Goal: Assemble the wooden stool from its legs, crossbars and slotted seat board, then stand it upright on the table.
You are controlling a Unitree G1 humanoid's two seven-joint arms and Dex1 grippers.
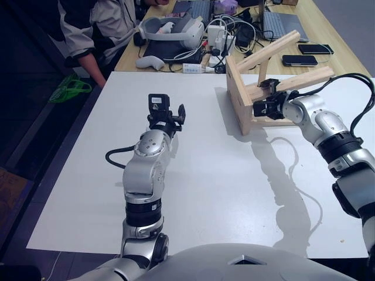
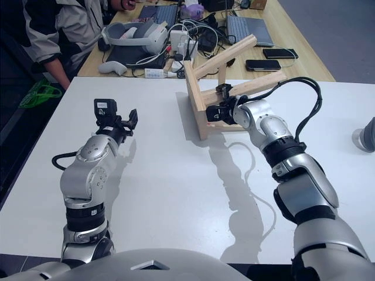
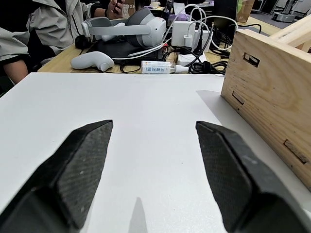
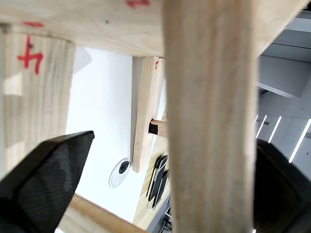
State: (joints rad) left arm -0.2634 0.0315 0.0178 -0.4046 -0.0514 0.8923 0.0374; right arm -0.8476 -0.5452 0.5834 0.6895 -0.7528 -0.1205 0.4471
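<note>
Lying on its side on the matte white table [image 1: 193, 181], the pale wooden stool [image 1: 245, 111] is already joined together. Its flat seat board [image 3: 272, 92] stands on edge, and its square-cut legs [image 1: 275, 48] slope up and away from the board.

The right gripper [image 1: 266, 96] sits in among those legs, just behind the seat board's underside. Its two black, textured fingers [image 4: 43, 179] are spread wide on either side of a straight-grained wooden bar [image 4: 214, 121]. A clear gap of white table shows between one pad and the bar, so the bar is straddled, not clamped. Whether the other pad touches the wood cannot be told. More planed bars with red pen marks cross close in front of this gripper.

The left gripper [image 1: 166, 111] hovers low over bare tabletop, well apart from the stool. Its wedge-shaped, rubbery fingers [image 3: 77, 170] are partly open with nothing between them. The seat board's outer face lies ahead of it, off toward the right arm. That face shows plywood grain and small rectangular slots.

Beyond both grippers, past the table's far edge, a wooden desk [image 1: 328, 32] carries a white headset [image 1: 176, 29], a white hand controller [image 1: 150, 61], tangled cables [image 1: 231, 32] and two dark phones [image 1: 307, 54].
</note>
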